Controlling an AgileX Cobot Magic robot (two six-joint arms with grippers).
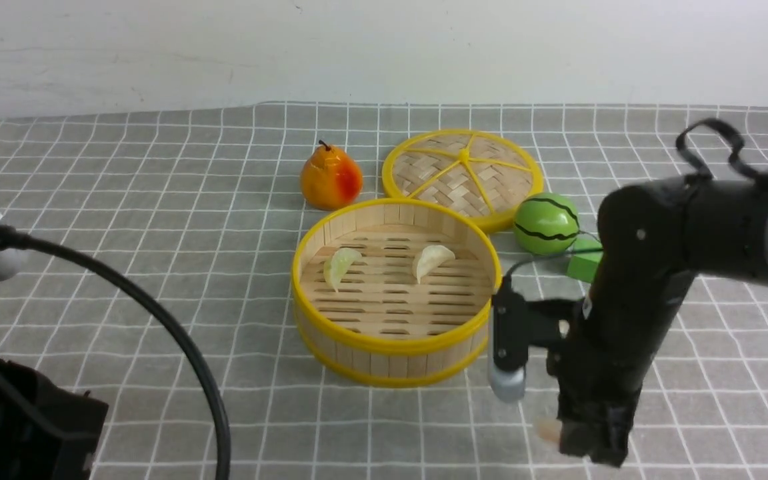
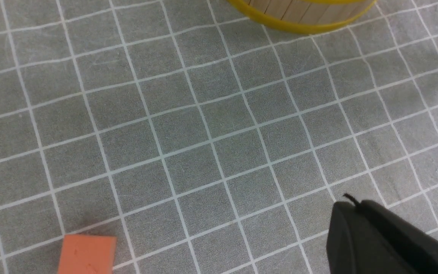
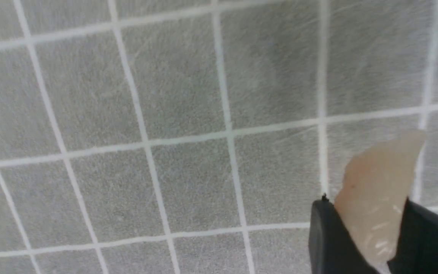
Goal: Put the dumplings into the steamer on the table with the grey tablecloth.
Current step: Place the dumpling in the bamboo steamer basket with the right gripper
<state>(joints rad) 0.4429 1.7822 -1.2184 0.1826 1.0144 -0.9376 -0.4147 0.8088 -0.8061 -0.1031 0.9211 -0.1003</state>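
Right pincer (image 3: 367, 213) clamps one pale, waxy crescent dumpling (image 3: 380, 171) over grey gridded tablecloth (image 3: 165, 114); left pincer (image 2: 352, 217) clenched; slatted bamboo steamer (image 1: 391, 343) near

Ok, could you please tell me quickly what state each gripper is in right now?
Left gripper: closed, nothing visible in it.
Right gripper: closed on a dumpling.

We see 2 pale dumplings (image 1: 341, 265) (image 1: 433, 260) apart on the steamer (image 1: 394, 345) floor, a 3rd dumpling (image 3: 378, 179) pinched in the right gripper (image 3: 366, 203) over the grey tablecloth (image 1: 157, 220)
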